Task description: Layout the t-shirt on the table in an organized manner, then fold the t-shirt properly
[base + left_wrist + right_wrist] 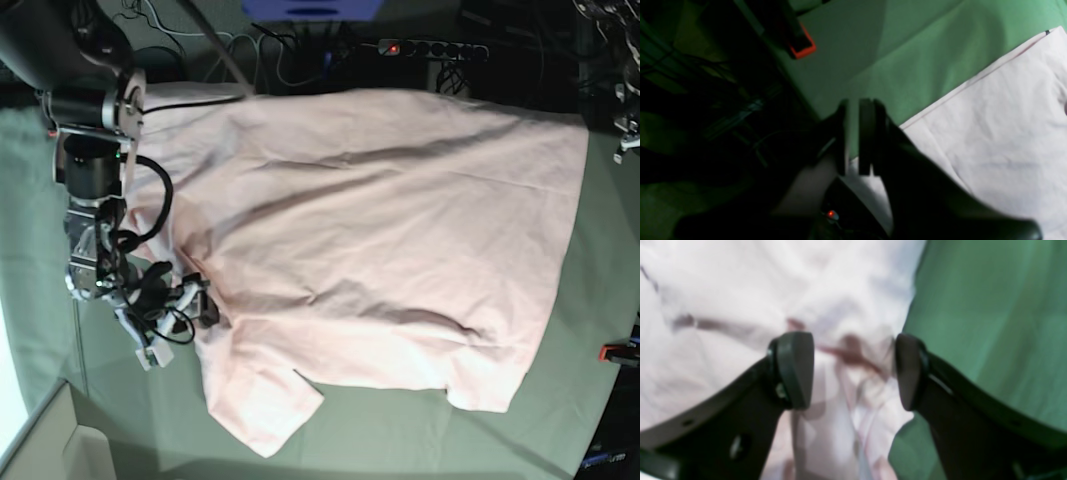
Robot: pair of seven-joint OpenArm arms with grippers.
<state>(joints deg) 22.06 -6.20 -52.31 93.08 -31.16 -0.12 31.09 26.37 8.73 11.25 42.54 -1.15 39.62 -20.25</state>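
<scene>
**T-shirt spread on table; right gripper wide at collar edge**

The t-shirt [380, 240] lies spread across the table [560, 400], plain side up, creased. The right gripper [855, 370] stands at the shirt's left edge, jaws wide apart, straddling bunched fabric without clamping it. The left gripper [853, 136] is closed, empty, over the shirt's hem edge.
</scene>
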